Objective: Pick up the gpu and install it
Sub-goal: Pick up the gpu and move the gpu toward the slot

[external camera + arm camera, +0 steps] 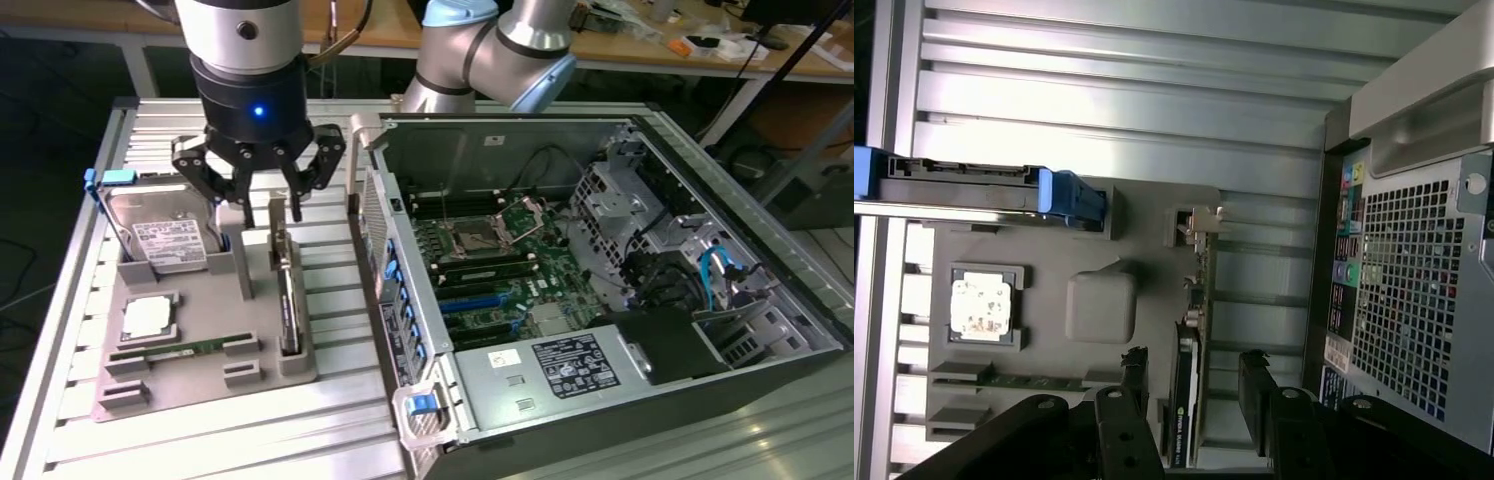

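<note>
My end effector hangs apart over the thin dark gpu card at the edge of the grey tray; light, stiff, fragile: I'd pinch its faces

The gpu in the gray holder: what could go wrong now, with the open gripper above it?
1. The gpu stands on its thin edge under the open gripper; closing off-centre could tilt it in the gray holder.
2. The hard drive stands close beside it; one finger might bump it on the way down.
</note>
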You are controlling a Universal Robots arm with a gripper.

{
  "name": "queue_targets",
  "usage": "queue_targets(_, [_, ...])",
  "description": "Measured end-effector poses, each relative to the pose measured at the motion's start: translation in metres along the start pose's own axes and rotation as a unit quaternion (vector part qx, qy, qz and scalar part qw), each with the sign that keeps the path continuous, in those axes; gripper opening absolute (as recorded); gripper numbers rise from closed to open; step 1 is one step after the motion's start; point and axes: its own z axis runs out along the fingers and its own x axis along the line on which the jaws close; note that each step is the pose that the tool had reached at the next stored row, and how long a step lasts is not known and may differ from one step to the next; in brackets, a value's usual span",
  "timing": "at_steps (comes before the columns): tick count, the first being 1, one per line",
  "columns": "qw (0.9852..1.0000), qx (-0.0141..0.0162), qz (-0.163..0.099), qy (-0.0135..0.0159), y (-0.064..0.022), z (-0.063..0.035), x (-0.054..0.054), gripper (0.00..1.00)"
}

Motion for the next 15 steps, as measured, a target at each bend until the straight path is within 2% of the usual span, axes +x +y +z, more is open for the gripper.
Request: queue_targets(15, [1.0,0.0002,-0.002,0.0002,-0.0018,0.0063,-0.0002,0.49])
